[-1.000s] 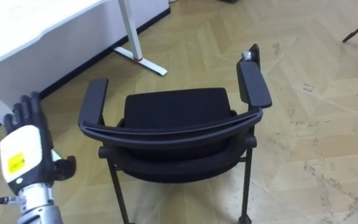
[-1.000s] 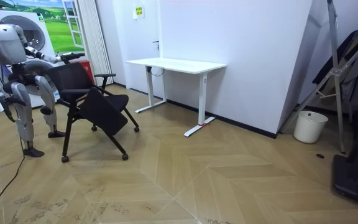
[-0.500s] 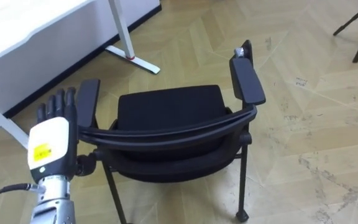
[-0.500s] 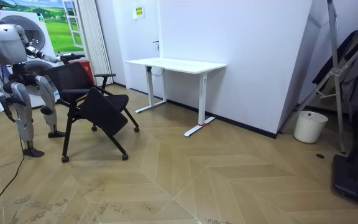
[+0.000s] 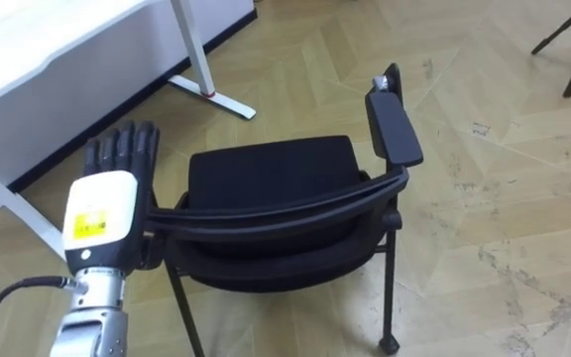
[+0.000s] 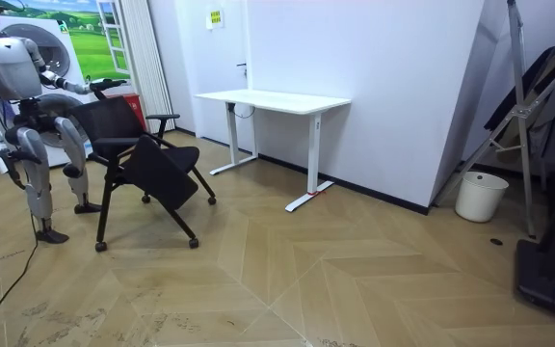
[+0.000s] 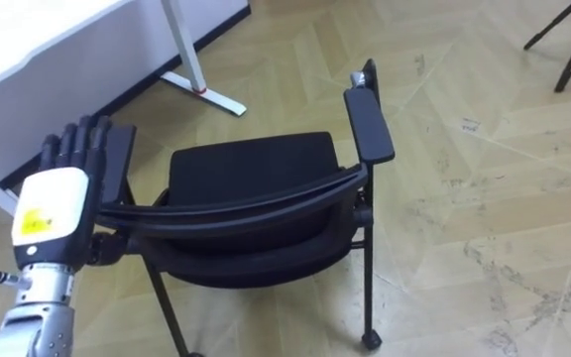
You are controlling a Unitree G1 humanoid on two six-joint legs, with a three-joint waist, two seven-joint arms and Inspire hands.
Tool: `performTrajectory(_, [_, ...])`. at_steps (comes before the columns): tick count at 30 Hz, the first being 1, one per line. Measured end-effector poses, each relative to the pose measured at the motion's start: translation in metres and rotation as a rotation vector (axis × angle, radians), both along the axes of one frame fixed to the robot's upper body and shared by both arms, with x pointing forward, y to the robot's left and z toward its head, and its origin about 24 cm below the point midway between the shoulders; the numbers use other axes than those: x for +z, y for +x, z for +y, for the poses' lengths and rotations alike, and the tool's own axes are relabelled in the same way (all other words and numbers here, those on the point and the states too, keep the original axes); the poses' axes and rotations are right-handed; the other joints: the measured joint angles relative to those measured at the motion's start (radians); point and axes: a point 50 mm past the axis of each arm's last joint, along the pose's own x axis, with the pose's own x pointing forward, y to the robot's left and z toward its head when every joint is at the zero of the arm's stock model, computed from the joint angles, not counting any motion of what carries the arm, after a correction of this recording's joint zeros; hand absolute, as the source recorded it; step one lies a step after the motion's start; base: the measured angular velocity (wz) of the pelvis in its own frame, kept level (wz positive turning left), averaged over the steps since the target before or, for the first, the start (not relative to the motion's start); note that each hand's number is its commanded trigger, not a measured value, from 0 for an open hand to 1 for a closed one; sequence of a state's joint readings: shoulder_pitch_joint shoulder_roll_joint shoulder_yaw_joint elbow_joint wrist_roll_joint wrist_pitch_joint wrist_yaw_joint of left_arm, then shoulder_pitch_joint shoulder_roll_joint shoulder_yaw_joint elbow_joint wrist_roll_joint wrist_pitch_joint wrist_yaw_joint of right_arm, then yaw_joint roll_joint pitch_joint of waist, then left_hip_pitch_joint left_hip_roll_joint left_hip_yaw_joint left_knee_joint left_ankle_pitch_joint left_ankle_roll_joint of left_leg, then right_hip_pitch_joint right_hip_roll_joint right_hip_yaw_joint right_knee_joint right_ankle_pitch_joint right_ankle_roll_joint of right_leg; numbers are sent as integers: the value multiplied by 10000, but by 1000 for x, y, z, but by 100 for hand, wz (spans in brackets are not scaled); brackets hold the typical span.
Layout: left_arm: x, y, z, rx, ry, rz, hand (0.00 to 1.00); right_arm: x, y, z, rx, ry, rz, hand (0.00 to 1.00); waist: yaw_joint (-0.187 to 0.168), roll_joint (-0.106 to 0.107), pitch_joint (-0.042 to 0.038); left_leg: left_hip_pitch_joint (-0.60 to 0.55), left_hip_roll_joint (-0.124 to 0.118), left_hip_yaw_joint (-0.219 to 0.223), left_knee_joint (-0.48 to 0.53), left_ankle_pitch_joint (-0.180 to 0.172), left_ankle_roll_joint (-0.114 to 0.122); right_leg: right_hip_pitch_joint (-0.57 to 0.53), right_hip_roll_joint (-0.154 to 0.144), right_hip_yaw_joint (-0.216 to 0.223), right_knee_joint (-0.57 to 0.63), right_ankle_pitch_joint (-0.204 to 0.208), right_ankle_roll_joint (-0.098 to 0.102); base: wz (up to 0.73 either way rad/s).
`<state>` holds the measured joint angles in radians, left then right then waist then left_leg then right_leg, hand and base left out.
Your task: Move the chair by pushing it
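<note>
A black chair (image 5: 271,174) with two armrests stands on the wooden floor in front of me, its curved back rail (image 5: 285,206) nearest me. My left hand (image 5: 107,198) is raised with straight fingers, its back toward me. It covers the chair's left armrest, and I cannot tell whether it touches. The right armrest (image 5: 393,124) is free. In the room view I stand behind the chair (image 6: 147,159) at the room view's left, my left hand (image 6: 107,85) stretched out over it. My right hand (image 6: 5,162) hangs at my side.
A white desk (image 5: 48,50) stands to the chair's front left, its foot (image 5: 221,96) close to the seat. Dark tripod legs (image 5: 568,45) show at the far right. A white bin (image 6: 481,196) stands by the wall. Open floor lies right of the chair.
My left hand has moved right, from beside the chair to over its left armrest. The chair has stayed where it was.
</note>
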<state>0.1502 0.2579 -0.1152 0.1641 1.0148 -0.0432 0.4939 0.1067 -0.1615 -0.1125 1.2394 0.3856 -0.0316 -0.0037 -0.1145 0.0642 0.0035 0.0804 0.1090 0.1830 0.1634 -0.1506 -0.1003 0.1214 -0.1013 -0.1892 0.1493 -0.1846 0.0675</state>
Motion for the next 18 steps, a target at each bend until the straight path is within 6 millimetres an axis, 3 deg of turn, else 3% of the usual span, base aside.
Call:
performTrajectory(13, [-6, 1, -12, -549, 35, 673, 0, -1, 3, 4, 334, 183, 60, 0, -217, 50, -12, 160, 0, 217, -62, 0, 0, -9, 1, 264, -33, 3, -2, -6])
performTrajectory(18, [-11, 1, -15, -704, 91, 1050, 0, -1, 5, 3, 419, 154, 186, 0, -279, 103, 106, 153, 0, 262, -150, 0, 0, -7, 2, 259, 15, 7, 0, 0])
